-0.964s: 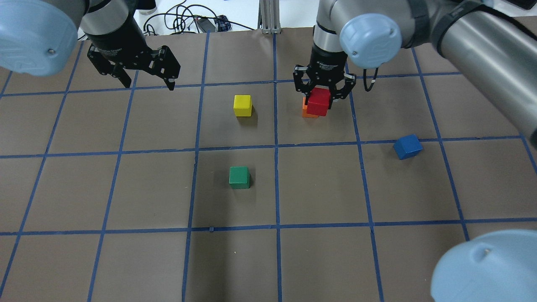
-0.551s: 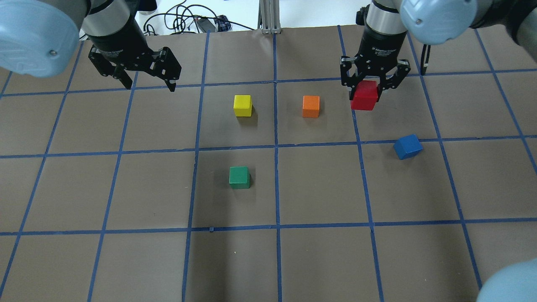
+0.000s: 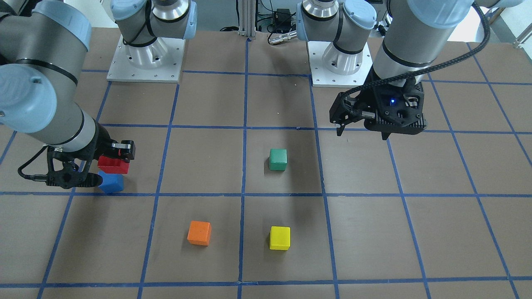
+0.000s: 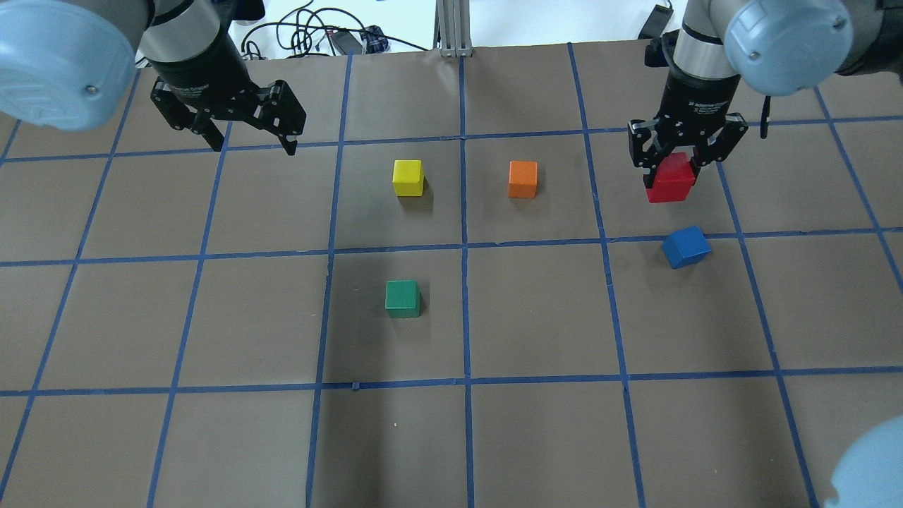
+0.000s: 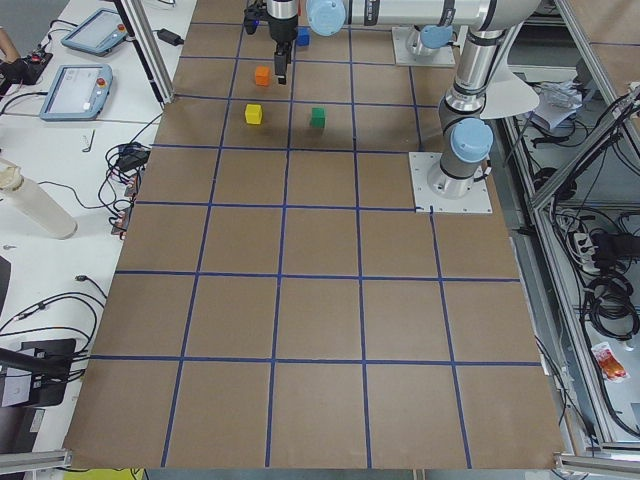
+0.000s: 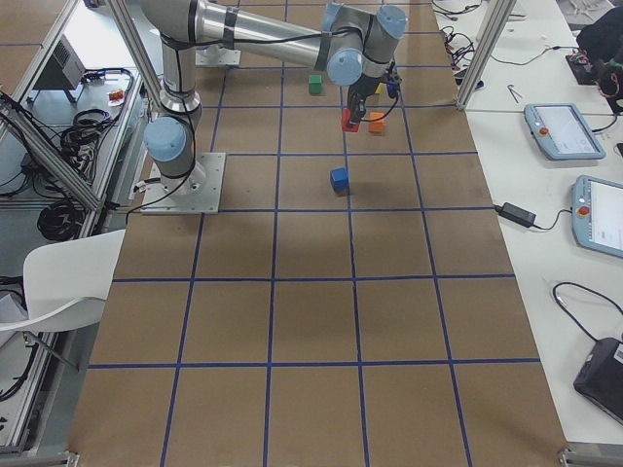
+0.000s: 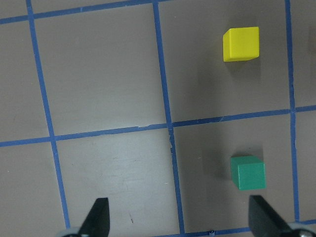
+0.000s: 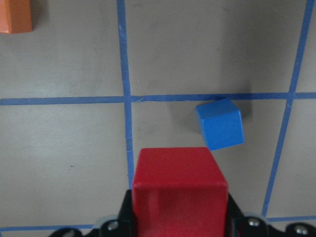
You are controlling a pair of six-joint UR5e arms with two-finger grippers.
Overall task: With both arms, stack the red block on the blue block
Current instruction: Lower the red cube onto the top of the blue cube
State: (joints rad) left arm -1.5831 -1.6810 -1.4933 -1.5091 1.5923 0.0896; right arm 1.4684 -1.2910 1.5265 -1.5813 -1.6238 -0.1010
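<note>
My right gripper [image 4: 674, 173] is shut on the red block [image 4: 670, 185] and holds it above the table. The blue block [image 4: 686, 247] lies on the table, turned askew, a little nearer the robot than the red block and apart from it. In the right wrist view the red block [image 8: 178, 182] sits between the fingers and the blue block [image 8: 219, 123] is just ahead, slightly right. In the front view the red block [image 3: 113, 164] hangs close by the blue block [image 3: 111, 182]. My left gripper [image 4: 252, 144] is open and empty at the far left.
An orange block [image 4: 523, 178], a yellow block [image 4: 408, 177] and a green block [image 4: 402, 298] stand apart on the brown table with its blue tape grid [image 4: 465, 247]. The left wrist view shows the yellow block [image 7: 241, 43] and the green block [image 7: 248, 173].
My right gripper has carried the red block to the right, from over the orange block to a spot near the blue block. The left arm has barely moved.
</note>
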